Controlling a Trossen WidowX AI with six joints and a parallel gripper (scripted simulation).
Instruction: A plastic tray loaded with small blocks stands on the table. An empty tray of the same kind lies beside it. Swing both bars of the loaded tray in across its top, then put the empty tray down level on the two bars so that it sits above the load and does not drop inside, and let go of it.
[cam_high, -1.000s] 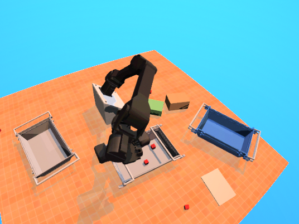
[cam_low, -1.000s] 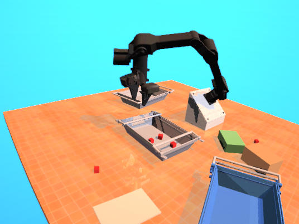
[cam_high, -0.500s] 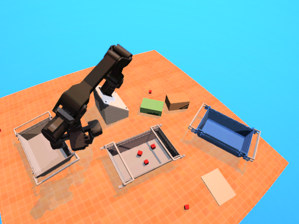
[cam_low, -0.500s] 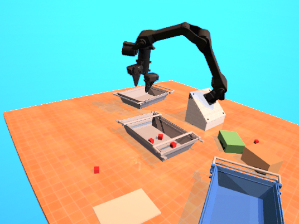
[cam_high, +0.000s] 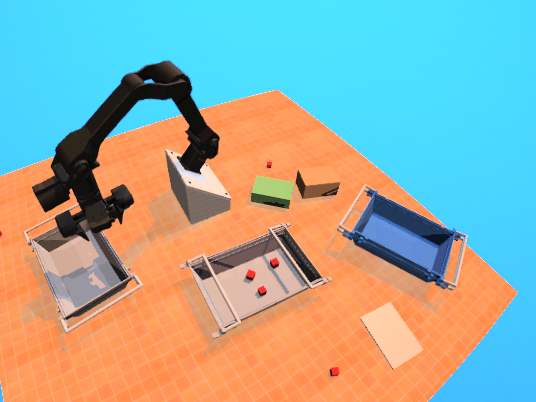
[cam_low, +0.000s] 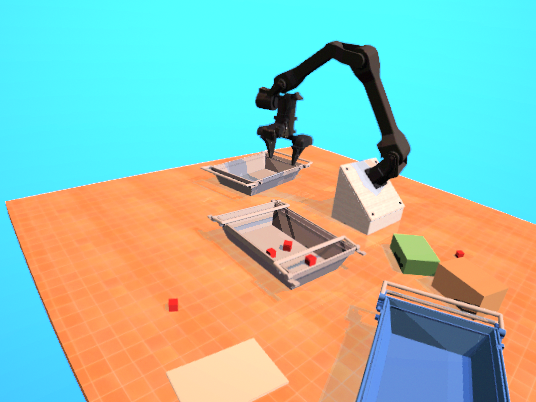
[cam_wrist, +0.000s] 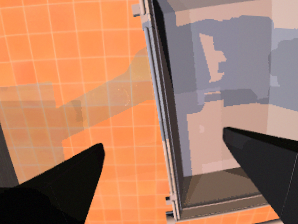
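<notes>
The loaded grey tray (cam_high: 235, 297) (cam_low: 252, 254) stands mid-table with three red blocks (cam_high: 250, 274) (cam_low: 287, 245) inside. Its two wire bars, one bar (cam_high: 216, 292) (cam_low: 255, 211) and the other bar (cam_high: 291, 259) (cam_low: 319, 247), lie in across its top. The empty grey tray (cam_high: 85, 280) (cam_low: 240, 182) (cam_wrist: 220, 125) rests on the table to the side, its bars out over its ends. My gripper (cam_high: 92, 227) (cam_low: 282, 157) (cam_wrist: 163, 141) is open just above one wall of the empty tray, one finger outside and one inside. Nothing is between the fingers.
A blue tray (cam_high: 400, 240) (cam_low: 430, 350) stands at the other side. A green box (cam_high: 272, 191) (cam_low: 414, 255), a brown box (cam_high: 318, 181) (cam_low: 462, 285) and the arm's white pedestal (cam_high: 200, 195) (cam_low: 367, 205) are behind. A beige card (cam_high: 391, 334) (cam_low: 227, 372) and loose red cubes (cam_high: 334, 371) (cam_low: 173, 304) lie about.
</notes>
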